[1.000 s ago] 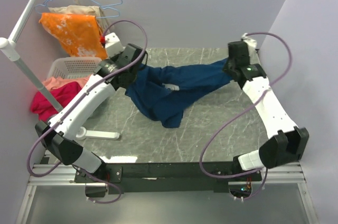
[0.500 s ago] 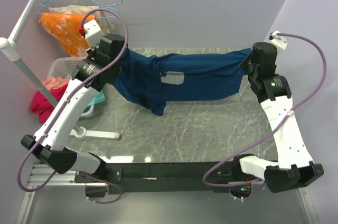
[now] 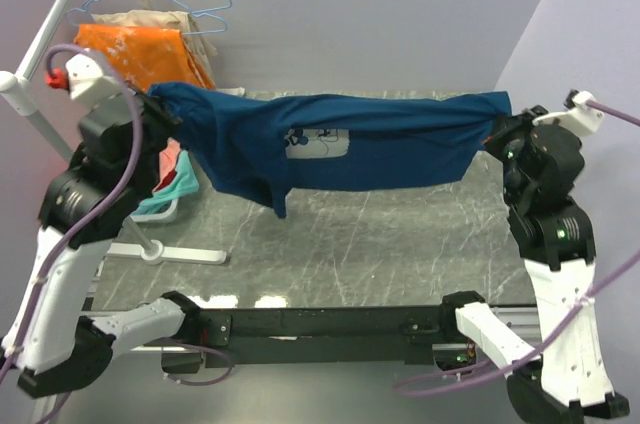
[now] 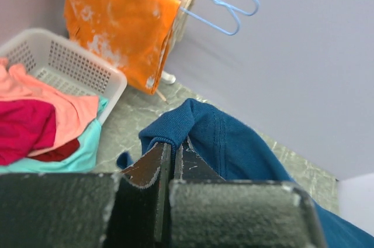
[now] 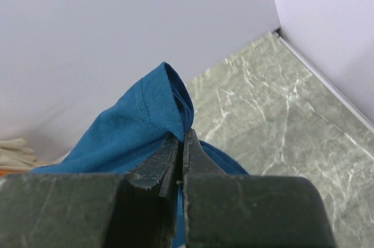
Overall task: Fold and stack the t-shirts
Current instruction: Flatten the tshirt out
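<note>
Upper left of my left wrist view: white perforated plastic basket [image 4: 76, 72] holding crumpled pink, crimson and teal cloth. The navy t-shirt [image 3: 400, 149], a soft knit, hangs stretched across mid-frame above the marbled grey-green counter [image 3: 400, 244], its pale square print [image 3: 318, 142] showing. My left end effector [image 3: 165, 109] is clenched on its left end and my right end effector [image 3: 497, 127] pinches its right end. Blotchy orange cloth [image 3: 140, 59] droops at upper left.

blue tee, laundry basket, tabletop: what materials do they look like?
t-shirt: soft knit cloth, probably cotton jersey, matte; it sags and shows stitched hems.
basket: white moulded plastic, slightly glossy, perforated grid walls.
table: grey-green marble-look top with pale veins and glare; stone or laminate, cannot tell.
</note>
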Controlling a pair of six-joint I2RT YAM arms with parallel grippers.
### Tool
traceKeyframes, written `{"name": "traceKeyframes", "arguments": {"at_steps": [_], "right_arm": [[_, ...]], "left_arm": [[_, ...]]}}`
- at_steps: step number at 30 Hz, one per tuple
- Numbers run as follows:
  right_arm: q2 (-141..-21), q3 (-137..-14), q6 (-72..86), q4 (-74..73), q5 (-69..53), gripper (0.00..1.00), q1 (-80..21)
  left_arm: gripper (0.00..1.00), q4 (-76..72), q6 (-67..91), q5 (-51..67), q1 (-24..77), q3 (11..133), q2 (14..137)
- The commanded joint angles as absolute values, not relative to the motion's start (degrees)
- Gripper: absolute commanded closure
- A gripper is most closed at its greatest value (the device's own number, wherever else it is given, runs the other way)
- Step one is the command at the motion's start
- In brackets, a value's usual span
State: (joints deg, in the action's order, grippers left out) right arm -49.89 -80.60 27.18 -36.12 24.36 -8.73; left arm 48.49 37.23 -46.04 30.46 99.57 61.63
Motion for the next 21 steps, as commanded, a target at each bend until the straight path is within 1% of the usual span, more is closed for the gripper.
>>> {"name": "traceKeyframes", "arguments": {"at_steps": [1,5,7,8,9,14,18,19,21], "right_arm": [[-48.33,-80.33,26.72,-34.19,29.27,1.00,-7.91],[-51.15,-79.11,30.21,-35.07,30.06,1.00,-7.91],[-53.59,-77.53,33.03,-35.33,31.11,1.00,-7.91],[-54.57,-75.69,36.96,-36.03,31.29,1.00,-7.91],[-55.62,-74.28,39.09,-36.04,31.29,1.00,-7.91],[-63.35,-64.62,52.00,-32.79,30.23,1.00,-7.74],[-73.19,-64.16,55.72,-32.26,29.62,1.00,-6.51],[-77.04,-64.60,56.42,-32.34,29.18,1.00,-5.63],[-80.40,-66.09,56.78,-31.12,28.21,1.00,-5.27]], "left_arm": [[0.99,45.17,30.41,-48.16,29.88,99.66,59.32],[0.99,43.87,29.70,-47.64,29.80,99.85,63.10],[0.99,41.93,30.67,-44.92,29.79,97.13,66.17],[0.99,39.92,31.28,-43.26,29.79,95.90,67.40],[0.99,37.64,31.72,-41.24,29.79,94.24,70.81],[0.99,37.62,41.63,-40.00,29.97,90.54,83.39],[0.99,36.39,47.36,-39.46,29.88,85.79,94.71],[0.99,36.04,48.24,-40.25,29.80,85.61,96.57],[0.99,38.22,51.32,-40.60,28.57,87.87,102.62]]}}
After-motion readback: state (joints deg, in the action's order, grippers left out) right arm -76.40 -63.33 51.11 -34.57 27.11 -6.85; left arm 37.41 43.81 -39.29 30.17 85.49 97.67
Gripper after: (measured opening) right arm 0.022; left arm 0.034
